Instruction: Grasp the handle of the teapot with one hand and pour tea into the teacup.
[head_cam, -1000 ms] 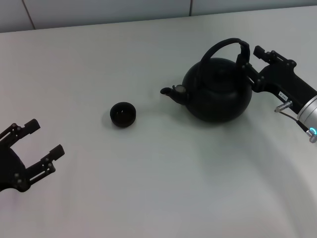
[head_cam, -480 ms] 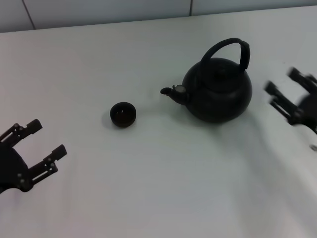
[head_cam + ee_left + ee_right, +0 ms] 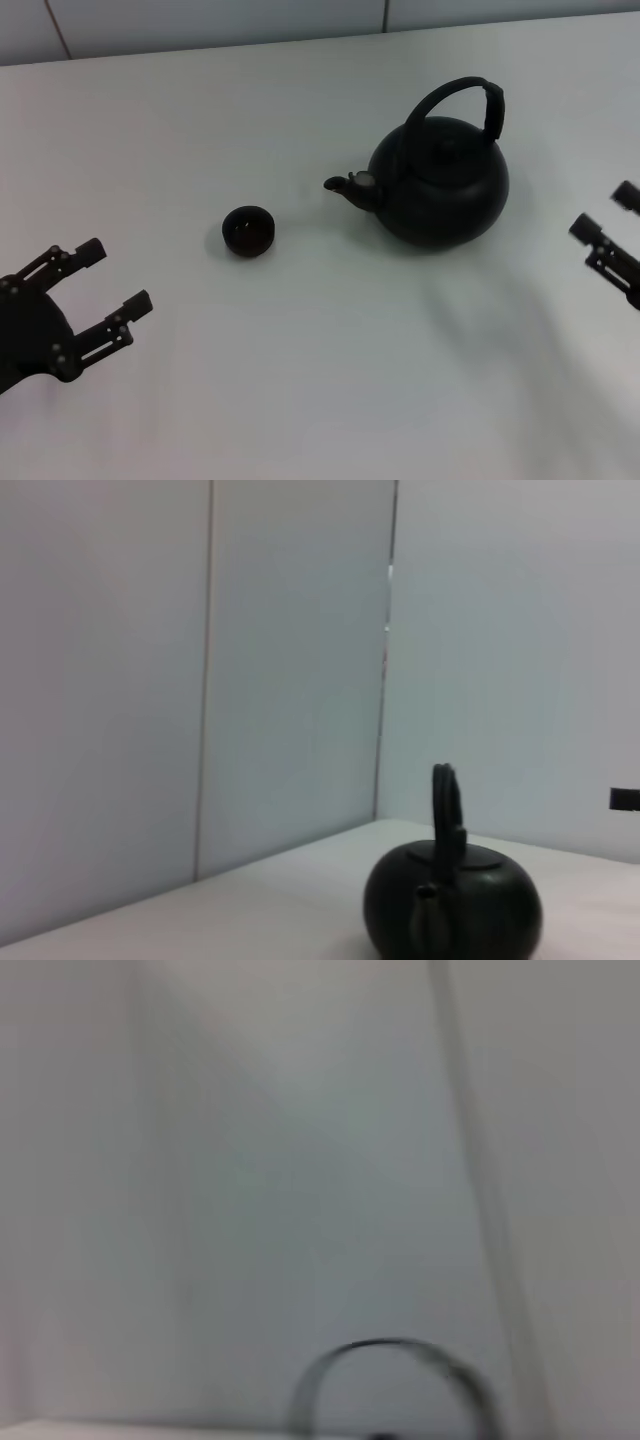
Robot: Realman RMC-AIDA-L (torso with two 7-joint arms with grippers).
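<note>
The teapot (image 3: pixel 440 180) is seen upright on the white counter (image 3: pixel 300 380), its handle (image 3: pixel 470 100) arched over the lid and its spout (image 3: pixel 345 187) turned toward the teacup (image 3: pixel 247 230), which sits apart from it on the robot's left; neither is touched by anything. A grasp taken low or off-centre on the arched handle could let the heavy-looking pot swing and tip, and tea could be spilled short of so small a cup; the cup itself could be knocked by the spout if the pot were carried too low. The right tool (image 3: pixel 612 225) is held well clear of the pot at the right edge, fingers spread and holding nothing; the left tool (image 3: pixel 112 285) is parked low at the left, also wide and unladen. Whether tea lies in the cup cannot be told.
</note>
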